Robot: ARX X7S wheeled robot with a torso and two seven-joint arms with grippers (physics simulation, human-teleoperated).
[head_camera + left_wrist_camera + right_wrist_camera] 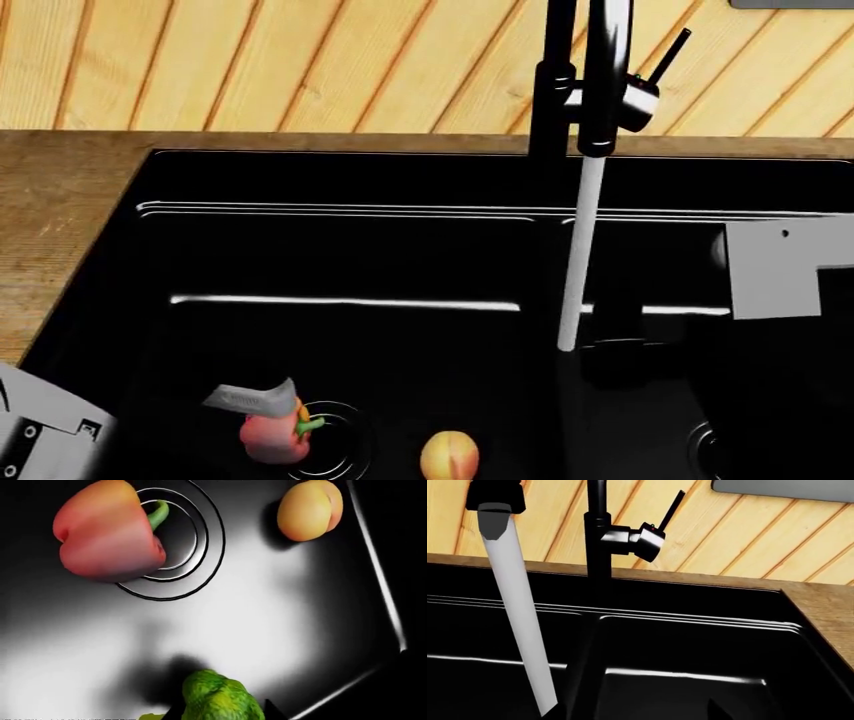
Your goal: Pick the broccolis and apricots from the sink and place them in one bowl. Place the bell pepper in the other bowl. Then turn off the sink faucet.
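Observation:
In the left wrist view, a green broccoli fills the gap between the dark fingers of my left gripper, which is shut on it above the black sink floor, where its shadow falls. A red bell pepper lies over the drain rings and shows in the head view too. An orange apricot lies beside it, seen from the head as well. My right gripper is open and holds nothing, facing the faucet, whose water stream is running. The bowls are out of view.
The faucet lever points up and to the right against the wooden wall. A divider splits the black sink into two basins. The wooden counter borders the sink on the left. My right arm's grey link hangs over the right basin.

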